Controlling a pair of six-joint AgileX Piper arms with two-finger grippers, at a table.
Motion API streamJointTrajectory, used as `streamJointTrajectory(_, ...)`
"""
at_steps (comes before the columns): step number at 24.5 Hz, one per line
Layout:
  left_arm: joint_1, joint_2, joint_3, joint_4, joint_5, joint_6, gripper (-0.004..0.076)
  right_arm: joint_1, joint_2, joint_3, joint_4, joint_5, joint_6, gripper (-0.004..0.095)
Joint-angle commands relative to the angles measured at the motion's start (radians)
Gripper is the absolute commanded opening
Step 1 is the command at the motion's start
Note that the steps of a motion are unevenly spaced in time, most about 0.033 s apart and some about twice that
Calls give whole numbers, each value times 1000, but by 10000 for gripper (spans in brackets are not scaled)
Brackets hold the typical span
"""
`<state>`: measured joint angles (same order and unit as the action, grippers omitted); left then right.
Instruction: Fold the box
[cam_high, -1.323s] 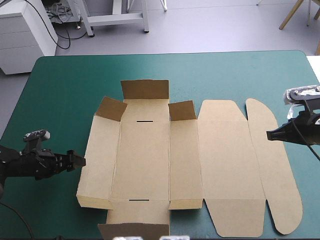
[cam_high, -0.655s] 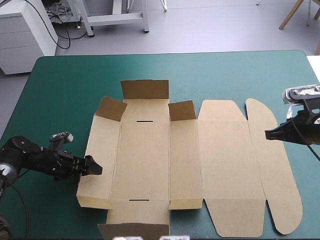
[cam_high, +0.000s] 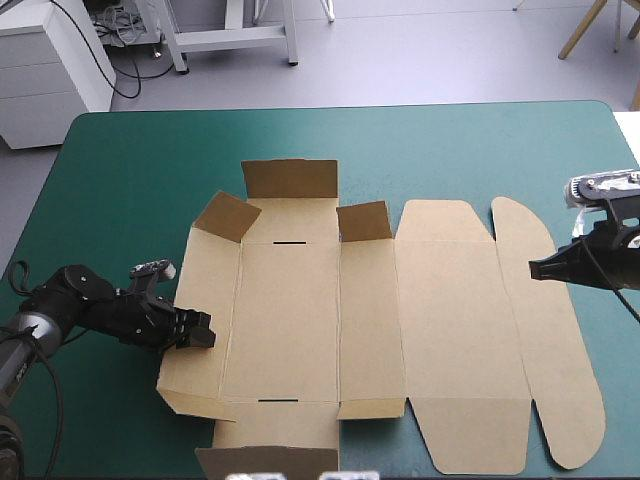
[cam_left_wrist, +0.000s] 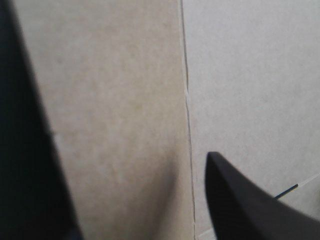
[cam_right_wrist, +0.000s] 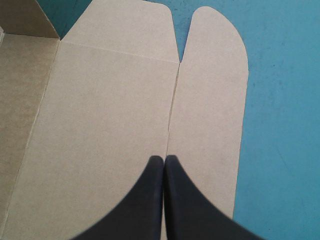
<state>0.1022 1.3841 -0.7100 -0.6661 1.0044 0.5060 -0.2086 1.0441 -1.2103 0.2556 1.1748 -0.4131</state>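
Observation:
The brown box (cam_high: 300, 310) lies spread on the teal-green cover, its far flaps (cam_high: 290, 178) raised and its lid panels (cam_high: 460, 330) flat to the right. My left gripper (cam_high: 200, 331) stands open at the box's left wall panel, fingertips over its outer edge. In the left wrist view the brown board (cam_left_wrist: 125, 100) and a fold line fill the space between the parted fingers of the left gripper (cam_left_wrist: 130, 155). My right gripper (cam_high: 537, 270) is shut and hovers at the rounded lid flap's edge. In the right wrist view the right gripper (cam_right_wrist: 164, 159) points over the lid (cam_right_wrist: 110, 100).
A short flap (cam_high: 265, 462) of the box stands up at the table's near edge. Bare teal-green cover (cam_high: 130, 180) shows to the left of the box and beyond it. The table's right edge (cam_high: 625, 150) runs close behind the right arm.
My left gripper has travelled right from the bare cover onto the box's left wall panel, which has shifted and lifted slightly. The right gripper has stayed put.

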Motion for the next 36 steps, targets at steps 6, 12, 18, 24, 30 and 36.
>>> streamJointTrajectory(6,-7,-22,-19,-17,17,-15,-10,-8,-9,-26,18,-62,-8,-19)
streamJointTrajectory(12,-7,-22,-68,-9,54,74,-10,-8,-11,-28,36,-72,-8,-19)
streamJointTrajectory(18,-101,-24,-311,162,130,78,-10,-8,-20,-86,63,-69,0,-19)
streamJointTrajectory(24,-279,-15,-650,322,139,78,-10,-8,-83,-124,63,-67,0,-19)
streamJointTrajectory(30,-478,30,-847,587,121,78,-10,-8,-101,-124,63,-52,0,-19)
streamJointTrajectory(36,-684,63,-867,863,-2,74,-10,-8,-101,-124,61,-44,0,-19)
